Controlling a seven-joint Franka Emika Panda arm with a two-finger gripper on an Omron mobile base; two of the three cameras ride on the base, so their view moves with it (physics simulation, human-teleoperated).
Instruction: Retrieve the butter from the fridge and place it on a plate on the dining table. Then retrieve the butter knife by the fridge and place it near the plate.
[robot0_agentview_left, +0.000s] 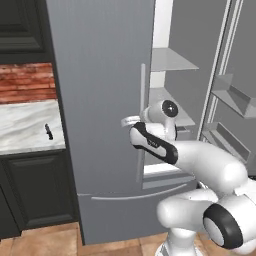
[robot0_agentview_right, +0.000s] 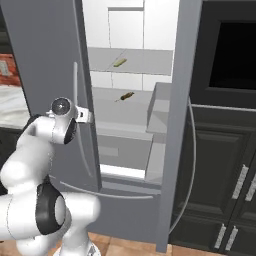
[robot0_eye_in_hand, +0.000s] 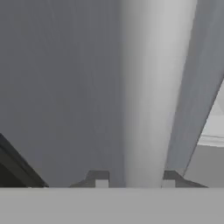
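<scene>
Gripper (robot0_eye_in_hand: 133, 183) sits at the left door handle (robot0_eye_in_hand: 151, 87) of the fridge (robot0_agentview_left: 100, 100), one finger tip on each side of the bar, closed around it or nearly so; contact itself hard to confirm. Handle runs straight away from the fingers along the hand view, vertical in the base views. Left door panel is right behind the gripper, almost no room there; open space lies to the gripper's right, where the right door (robot0_agentview_right: 182, 110) stands swung open and the white interior shows. Butter (robot0_agentview_right: 119, 62) lies on an upper shelf (robot0_agentview_right: 135, 62), above and right of the gripper, deep inside, long axis slanted diagonally on the shelf. A second small brownish item (robot0_agentview_right: 124, 96) lies one shelf lower, also slanted. Butter knife (robot0_agentview_left: 48, 131) lies on the marble counter (robot0_agentview_left: 25, 125) well left of the gripper, past the closed door, pointing roughly front to back.
</scene>
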